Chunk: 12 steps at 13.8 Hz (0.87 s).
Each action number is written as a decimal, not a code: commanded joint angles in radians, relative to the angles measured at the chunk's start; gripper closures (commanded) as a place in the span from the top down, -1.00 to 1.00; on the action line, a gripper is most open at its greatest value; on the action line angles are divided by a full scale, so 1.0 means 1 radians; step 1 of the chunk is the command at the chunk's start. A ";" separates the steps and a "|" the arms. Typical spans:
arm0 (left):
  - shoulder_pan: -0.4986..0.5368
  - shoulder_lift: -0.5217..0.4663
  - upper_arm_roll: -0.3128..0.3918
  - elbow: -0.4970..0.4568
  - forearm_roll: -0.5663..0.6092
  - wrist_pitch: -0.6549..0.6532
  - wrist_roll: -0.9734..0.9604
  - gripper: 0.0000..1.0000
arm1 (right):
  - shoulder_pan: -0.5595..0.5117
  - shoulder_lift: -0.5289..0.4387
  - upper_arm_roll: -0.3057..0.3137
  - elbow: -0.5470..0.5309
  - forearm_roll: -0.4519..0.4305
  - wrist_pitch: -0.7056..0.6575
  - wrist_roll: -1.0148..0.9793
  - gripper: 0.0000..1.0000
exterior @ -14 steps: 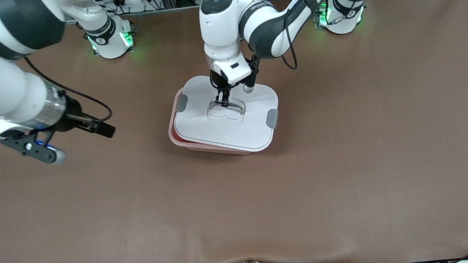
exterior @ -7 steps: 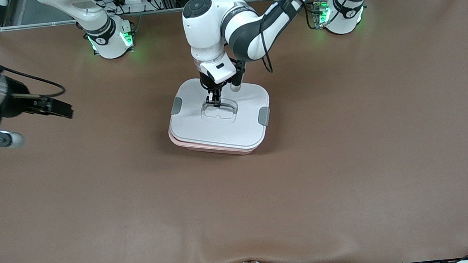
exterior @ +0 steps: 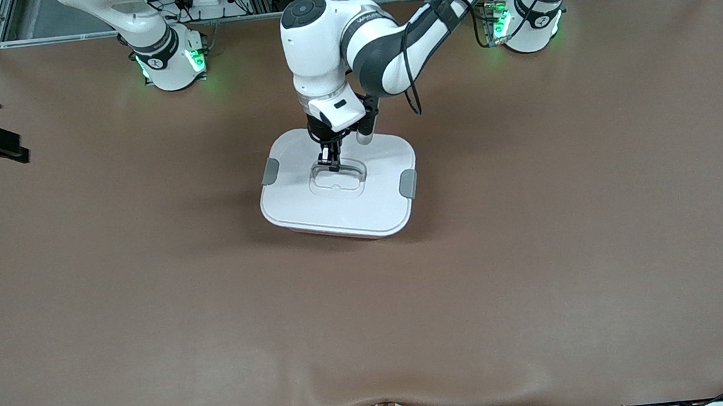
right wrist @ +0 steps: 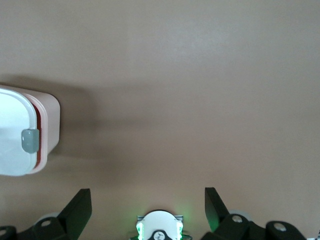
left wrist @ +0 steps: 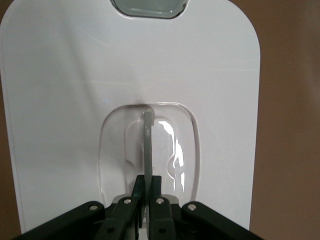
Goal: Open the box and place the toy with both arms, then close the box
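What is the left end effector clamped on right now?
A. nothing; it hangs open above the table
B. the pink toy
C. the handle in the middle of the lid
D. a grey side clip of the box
C: the left end effector is shut on the thin upright handle in the recess of the white lid.

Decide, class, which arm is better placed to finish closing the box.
The left arm, most likely. Its gripper is shut on the lid's handle, with the lid on the box. The right gripper hangs open over bare table, away from the box.
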 commanded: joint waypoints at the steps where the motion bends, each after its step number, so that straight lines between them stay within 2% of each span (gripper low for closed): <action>1: -0.025 0.036 0.001 0.049 0.033 -0.025 -0.021 -1.00 | 0.013 -0.060 -0.080 -0.079 0.037 0.013 -0.089 1.00; 4: -0.025 0.036 0.000 0.046 0.033 -0.025 -0.023 -1.00 | 0.034 -0.161 -0.123 -0.246 0.039 0.111 -0.091 1.00; 8: -0.024 0.038 0.000 0.046 0.033 -0.011 -0.023 -1.00 | 0.037 -0.273 -0.117 -0.423 0.034 0.237 -0.089 1.00; 12: -0.021 0.044 0.001 0.045 0.037 0.018 -0.021 -1.00 | 0.031 -0.283 -0.117 -0.434 0.027 0.248 -0.092 1.00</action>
